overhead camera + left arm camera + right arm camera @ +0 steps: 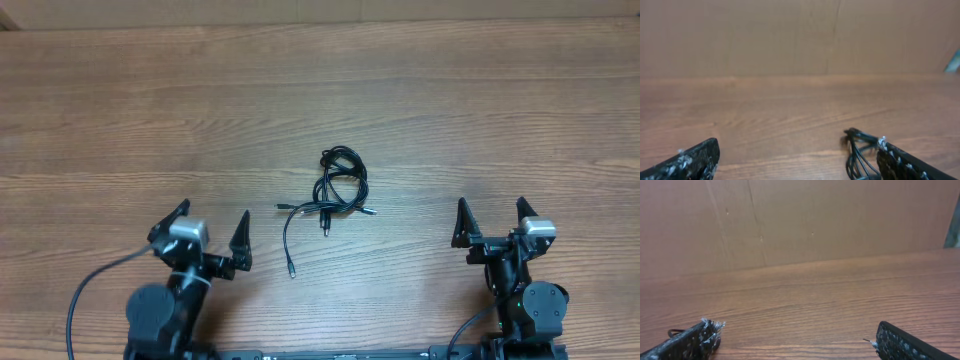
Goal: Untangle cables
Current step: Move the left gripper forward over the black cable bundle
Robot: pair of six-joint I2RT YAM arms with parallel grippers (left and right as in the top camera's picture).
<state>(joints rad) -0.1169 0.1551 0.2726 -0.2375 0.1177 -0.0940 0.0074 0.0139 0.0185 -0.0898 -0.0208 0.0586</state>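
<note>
We find cables (328, 207) tangled ahead, between left gripper (214, 211) and right gripper (490, 204); left nearer, loose end trailing toward it. Both spread wide, empty.

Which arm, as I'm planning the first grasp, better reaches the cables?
Left, probably: the left end effector is nearer the cables, whose loose end trails toward it; the right end effector sits farther.

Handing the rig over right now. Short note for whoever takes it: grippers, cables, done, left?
Left gripper: open, empty, left of the cables.
Right gripper: open, empty, farther off to their right.
Cables: one tangled bundle midway across the table, loops at the far side, plug ends trailing toward the arms.
Done: nothing to show; the bundle is knotted.
Left: all the untangling.
</note>
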